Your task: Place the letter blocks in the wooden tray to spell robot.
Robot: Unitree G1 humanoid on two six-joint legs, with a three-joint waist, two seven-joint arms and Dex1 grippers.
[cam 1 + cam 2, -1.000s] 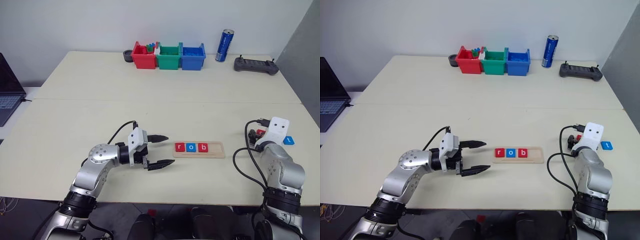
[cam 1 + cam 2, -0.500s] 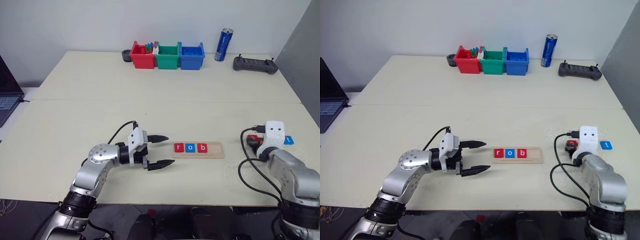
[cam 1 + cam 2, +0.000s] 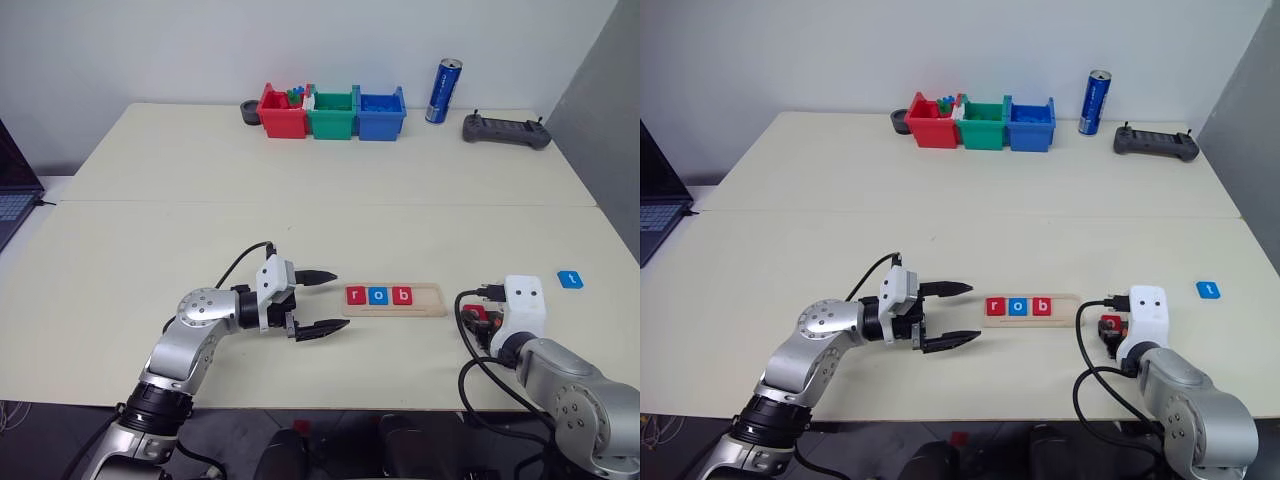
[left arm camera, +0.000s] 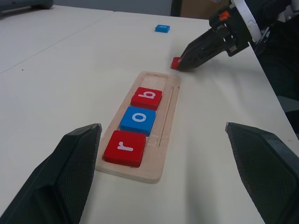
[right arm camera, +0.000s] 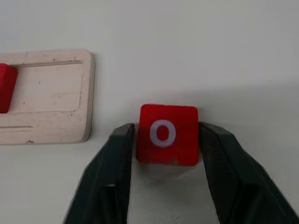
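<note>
Left gripper (image 3: 322, 301) sits wide open, wooden tray (image 3: 394, 299) just past its fingertips with r, o, b blocks in it. Right gripper (image 3: 478, 314) is beyond the tray's far end, probably pinching a red block (image 3: 476, 312). Blue block (image 3: 570, 280) lies farther out.

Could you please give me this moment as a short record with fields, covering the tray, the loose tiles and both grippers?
tray: wooden tray holds red r, blue o, red b; two places free
tile in hand: red o block, between the right gripper's fingers, beside the tray's free end
loose tile: blue t block, on the table
left gripper: open, holding nothing, at the tray's r end
</note>
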